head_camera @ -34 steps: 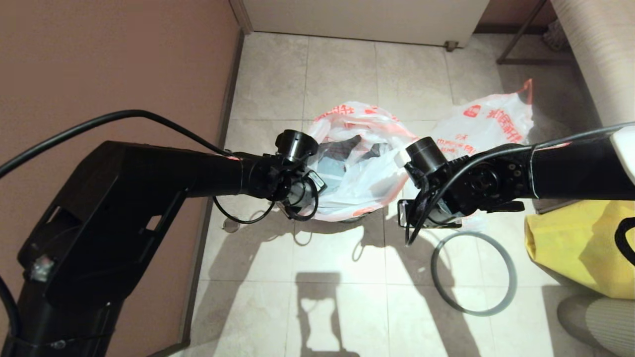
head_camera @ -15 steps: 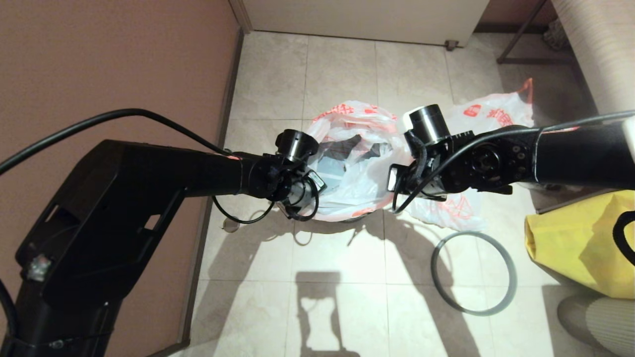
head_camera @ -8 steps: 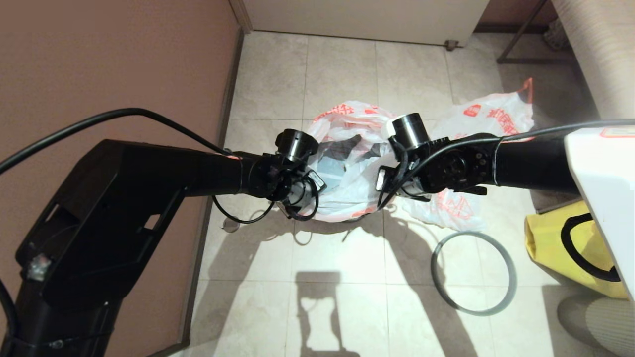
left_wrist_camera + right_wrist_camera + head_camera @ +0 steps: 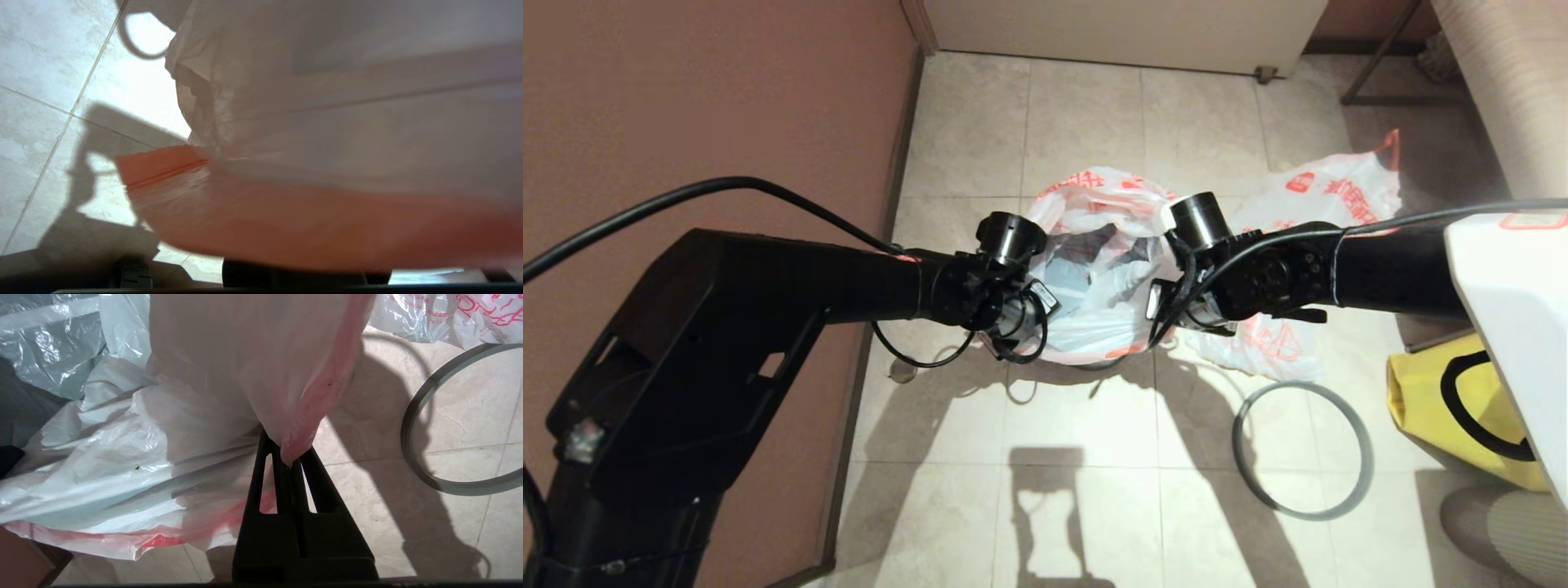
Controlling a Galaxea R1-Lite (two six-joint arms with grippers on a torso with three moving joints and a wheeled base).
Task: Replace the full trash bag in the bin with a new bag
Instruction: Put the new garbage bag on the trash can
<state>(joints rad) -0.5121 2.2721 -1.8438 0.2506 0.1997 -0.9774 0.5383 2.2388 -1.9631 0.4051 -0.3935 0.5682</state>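
The full trash bag, white with red print, sits in the bin, whose dark foot barely shows beneath it. My left gripper is at the bag's left rim, and in the left wrist view the bag's red edge lies over its jaws. At the bag's right rim, my right gripper is shut on a red-edged fold of the full trash bag. The new bag lies flat on the floor to the right, behind my right arm.
The grey ring rim lies on the tiles at front right, also in the right wrist view. A big yellow bag stands at far right. A brown wall runs close along the left.
My right arm swung left, from above the new bag to the full bag's right rim. Its jaws have closed on the plastic there. The left arm has stayed put.
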